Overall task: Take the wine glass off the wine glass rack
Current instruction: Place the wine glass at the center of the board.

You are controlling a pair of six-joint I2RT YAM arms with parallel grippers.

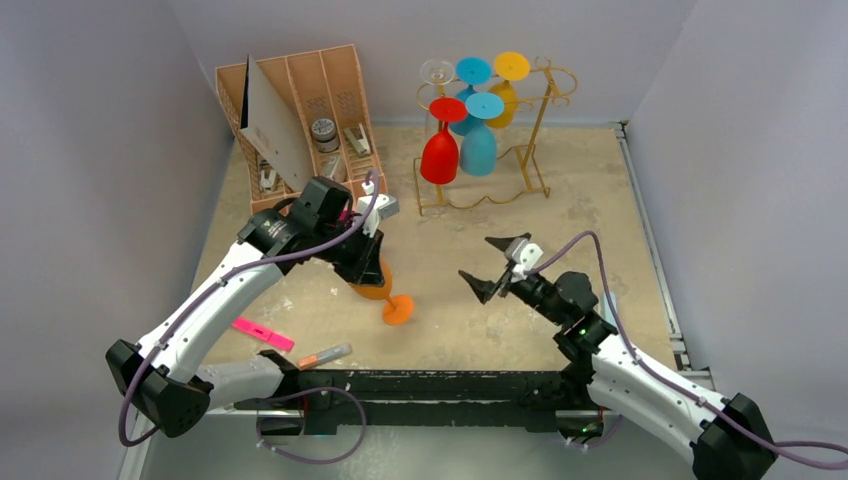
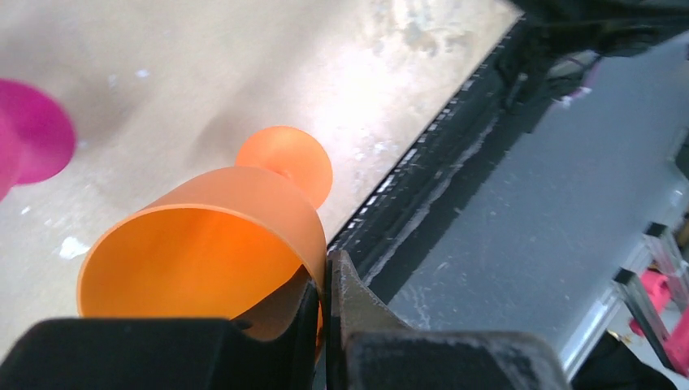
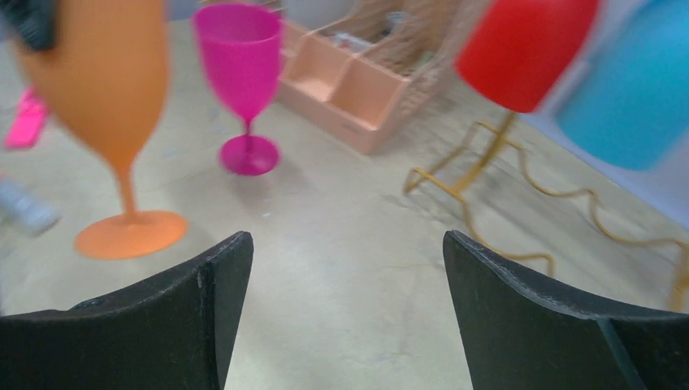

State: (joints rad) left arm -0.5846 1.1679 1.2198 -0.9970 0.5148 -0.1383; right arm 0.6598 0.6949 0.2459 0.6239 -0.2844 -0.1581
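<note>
The orange frosted plastic wine glass (image 2: 203, 236) looked matt, smooth and translucent. The thin gold wire rack (image 1: 536, 130) was shiny metal. The tan slotted desk organiser (image 1: 330, 85) seemed matt wood. The beige tabletop (image 1: 580, 210) was dull, scuffed and blotchy. The white arm casings (image 1: 215, 300) were smooth, glossy plastic.

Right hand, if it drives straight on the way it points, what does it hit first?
Right hand has open tabletop ahead; first contact is likely the tan organiser, passing between magenta glass and wine glass rack. Depth unclear.
</note>
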